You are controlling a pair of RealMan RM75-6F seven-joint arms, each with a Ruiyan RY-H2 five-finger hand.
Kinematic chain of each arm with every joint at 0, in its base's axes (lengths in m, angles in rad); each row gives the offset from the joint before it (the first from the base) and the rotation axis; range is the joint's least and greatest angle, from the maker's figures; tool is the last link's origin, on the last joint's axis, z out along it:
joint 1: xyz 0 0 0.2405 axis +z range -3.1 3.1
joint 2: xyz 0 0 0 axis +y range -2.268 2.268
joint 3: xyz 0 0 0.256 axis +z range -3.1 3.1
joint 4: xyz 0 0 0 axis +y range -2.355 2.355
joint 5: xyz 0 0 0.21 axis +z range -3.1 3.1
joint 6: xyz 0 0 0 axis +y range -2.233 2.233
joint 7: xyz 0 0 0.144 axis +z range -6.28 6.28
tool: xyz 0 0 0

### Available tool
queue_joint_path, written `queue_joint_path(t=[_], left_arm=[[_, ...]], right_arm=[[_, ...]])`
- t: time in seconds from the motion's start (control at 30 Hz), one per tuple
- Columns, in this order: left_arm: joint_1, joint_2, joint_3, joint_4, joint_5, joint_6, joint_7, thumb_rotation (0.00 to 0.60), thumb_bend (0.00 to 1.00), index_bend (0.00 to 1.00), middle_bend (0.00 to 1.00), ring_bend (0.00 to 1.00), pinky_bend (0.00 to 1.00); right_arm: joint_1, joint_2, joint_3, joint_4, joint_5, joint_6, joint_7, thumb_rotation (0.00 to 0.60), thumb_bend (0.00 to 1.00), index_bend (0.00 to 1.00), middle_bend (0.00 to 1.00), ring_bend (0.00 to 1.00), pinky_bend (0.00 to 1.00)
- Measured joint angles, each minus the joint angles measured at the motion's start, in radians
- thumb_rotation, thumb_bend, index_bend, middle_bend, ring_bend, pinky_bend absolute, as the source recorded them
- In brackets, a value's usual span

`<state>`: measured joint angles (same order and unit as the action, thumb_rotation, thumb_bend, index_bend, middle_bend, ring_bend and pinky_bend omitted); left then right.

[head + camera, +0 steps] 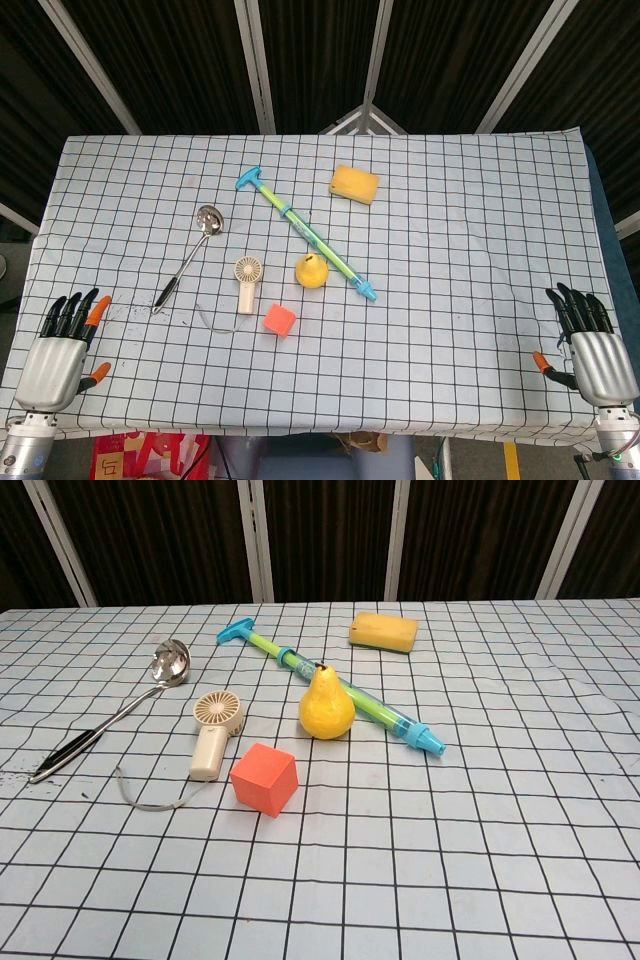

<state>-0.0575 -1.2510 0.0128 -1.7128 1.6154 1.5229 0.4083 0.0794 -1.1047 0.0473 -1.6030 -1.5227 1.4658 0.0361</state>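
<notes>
My left hand (62,345) lies flat at the table's near left corner, fingers stretched forward and holding nothing. My right hand (590,345) lies the same way at the near right corner, also bare. Both show only in the head view. Closest to the left hand is a metal ladle (190,253) (115,713) with a black handle. In the middle sit a cream handheld fan (247,283) (214,732), a red cube (280,320) (265,779) and a yellow pear (311,270) (327,706).
A green and blue water squirter (305,231) (330,683) lies diagonally behind the pear. A yellow sponge (355,184) (384,631) rests toward the far edge. The checkered cloth (470,250) covers the whole table; dark slatted panels stand behind it.
</notes>
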Motion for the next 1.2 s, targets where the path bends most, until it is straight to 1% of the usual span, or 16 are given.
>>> queue_joint_path(t=[0.3,0.37,0.4,0.43,0.47,0.5,0.53,0.57,0.6,0.63,0.67,0.77,0.87,0.93,1.07,1.2], left_arm=[[0.000,0.000,0.001,-0.003,0.002,0.000,0.005,0.600,0.21,0.00,0.00,0.00,0.00],[0.000,0.000,0.002,-0.004,0.002,-0.002,0.006,0.600,0.21,0.00,0.03,0.00,0.04],[-0.001,0.000,0.002,-0.006,0.001,-0.004,0.007,0.600,0.21,0.00,0.05,0.01,0.08],[-0.002,0.000,0.002,-0.008,0.000,-0.006,0.008,0.600,0.21,0.00,0.11,0.04,0.15],[-0.003,0.000,0.001,-0.010,-0.002,-0.009,0.010,0.600,0.22,0.00,0.20,0.10,0.25],[-0.007,0.000,-0.002,-0.014,-0.004,-0.013,0.015,0.600,0.22,0.00,0.27,0.16,0.32],[-0.010,-0.001,-0.004,-0.018,-0.006,-0.018,0.020,0.600,0.24,0.00,0.37,0.26,0.41],[-0.014,-0.002,-0.008,-0.021,-0.008,-0.023,0.025,0.600,0.27,0.00,0.48,0.35,0.48],[-0.021,-0.005,-0.012,-0.027,-0.011,-0.031,0.033,0.600,0.30,0.00,0.54,0.41,0.52],[-0.026,-0.007,-0.015,-0.031,-0.014,-0.039,0.039,0.600,0.36,0.00,0.61,0.48,0.57],[-0.032,-0.009,-0.019,-0.036,-0.018,-0.049,0.046,0.600,0.41,0.00,0.66,0.52,0.61],[-0.057,-0.020,-0.035,-0.057,-0.043,-0.091,0.073,0.600,0.53,0.00,0.74,0.60,0.67],[-0.093,-0.039,-0.059,-0.084,-0.089,-0.150,0.115,0.600,0.62,0.00,0.80,0.65,0.70],[-0.124,-0.057,-0.079,-0.102,-0.128,-0.194,0.160,0.600,0.66,0.00,0.83,0.67,0.71],[-0.189,-0.108,-0.117,-0.129,-0.209,-0.273,0.262,0.600,0.70,0.00,0.85,0.70,0.73],[-0.262,-0.177,-0.155,-0.136,-0.311,-0.345,0.380,0.600,0.70,0.00,0.85,0.70,0.73]], right_arm=[[-0.002,0.000,-0.001,0.003,-0.003,0.004,0.006,0.600,0.28,0.07,0.00,0.00,0.00],[-0.002,0.000,-0.002,0.004,-0.005,0.004,0.006,0.600,0.28,0.07,0.00,0.00,0.00],[-0.002,0.000,-0.002,0.004,-0.005,0.004,0.005,0.600,0.28,0.07,0.00,0.00,0.00],[-0.002,0.000,-0.002,0.004,-0.005,0.004,0.005,0.600,0.28,0.07,0.00,0.00,0.00],[-0.002,-0.001,-0.002,0.005,-0.005,0.004,0.002,0.600,0.28,0.07,0.00,0.00,0.00],[-0.002,-0.001,-0.002,0.004,-0.004,0.004,0.001,0.600,0.28,0.07,0.00,0.00,0.00],[-0.002,-0.001,-0.001,0.004,-0.003,0.004,-0.001,0.600,0.28,0.07,0.00,0.00,0.00],[-0.002,-0.002,-0.001,0.004,-0.002,0.004,-0.002,0.600,0.28,0.07,0.00,0.00,0.00],[-0.001,-0.002,-0.001,0.003,-0.002,0.003,-0.003,0.600,0.28,0.07,0.00,0.00,0.00],[-0.001,-0.002,-0.001,0.003,-0.002,0.003,-0.003,0.600,0.28,0.07,0.00,0.00,0.00],[-0.001,-0.002,-0.001,0.003,-0.002,0.003,-0.002,0.600,0.28,0.07,0.00,0.00,0.00],[0.000,-0.001,-0.001,0.003,-0.002,0.001,0.000,0.600,0.28,0.07,0.00,0.00,0.00],[0.000,0.000,-0.001,0.003,-0.002,-0.001,0.006,0.600,0.28,0.07,0.00,0.00,0.00],[0.001,0.001,-0.001,0.004,-0.003,-0.002,0.008,0.600,0.28,0.07,0.00,0.00,0.00],[0.003,0.003,-0.001,0.004,-0.001,-0.006,0.011,0.600,0.28,0.07,0.00,0.00,0.00],[0.005,0.004,0.000,0.003,0.001,-0.010,0.014,0.600,0.28,0.07,0.00,0.00,0.00]])
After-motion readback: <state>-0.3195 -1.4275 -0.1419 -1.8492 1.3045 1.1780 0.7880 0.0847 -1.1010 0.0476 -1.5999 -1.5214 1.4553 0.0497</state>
